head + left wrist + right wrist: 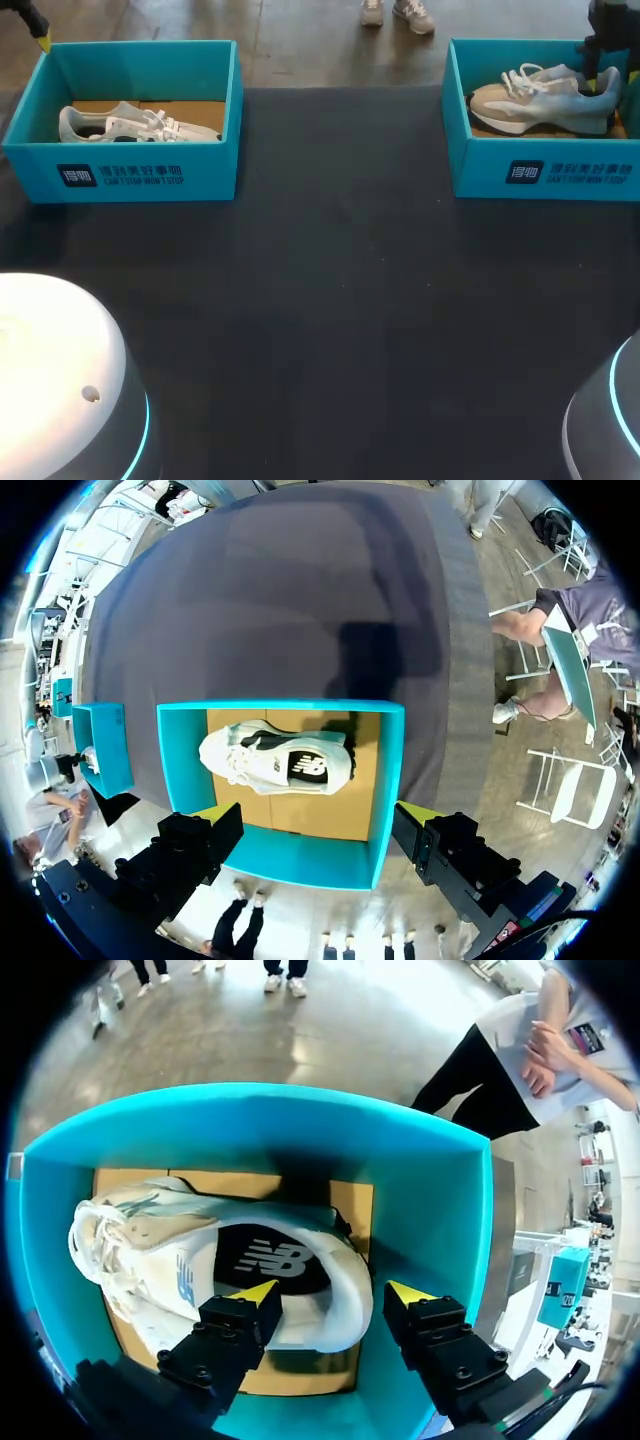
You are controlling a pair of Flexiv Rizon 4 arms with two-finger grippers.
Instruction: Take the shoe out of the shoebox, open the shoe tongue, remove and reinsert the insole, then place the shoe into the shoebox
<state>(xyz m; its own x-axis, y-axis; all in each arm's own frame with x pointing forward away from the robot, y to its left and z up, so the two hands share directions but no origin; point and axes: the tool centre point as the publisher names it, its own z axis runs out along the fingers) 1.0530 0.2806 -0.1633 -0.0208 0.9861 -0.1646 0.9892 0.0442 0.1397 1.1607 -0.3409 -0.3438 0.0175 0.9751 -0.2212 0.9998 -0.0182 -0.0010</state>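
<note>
Since the task opens with lifting a shoe out of its box, the relation that mattered was judged to be that of the right gripper [332,1295] to the grey shoe [170,1260]. The shoe was seen lying on the cardboard floor of the right shoebox [430,1200], its long axis run across the box, toe toward the table's middle and heel toward the outer wall. The right gripper was held low inside that box at the heel end, its fingers parted: one yellow tip was set over the shoe's opening, the other outside the back of the heel, with the heel wall between them. No squeeze from both sides could be made out, so it was taken as unclamped. The left gripper [318,815] was held spread wide and empty above the left shoebox [180,760], where a white shoe [275,760] was laid. It was well apart from the grey shoe, so the right arm was judged the nearer.
</note>
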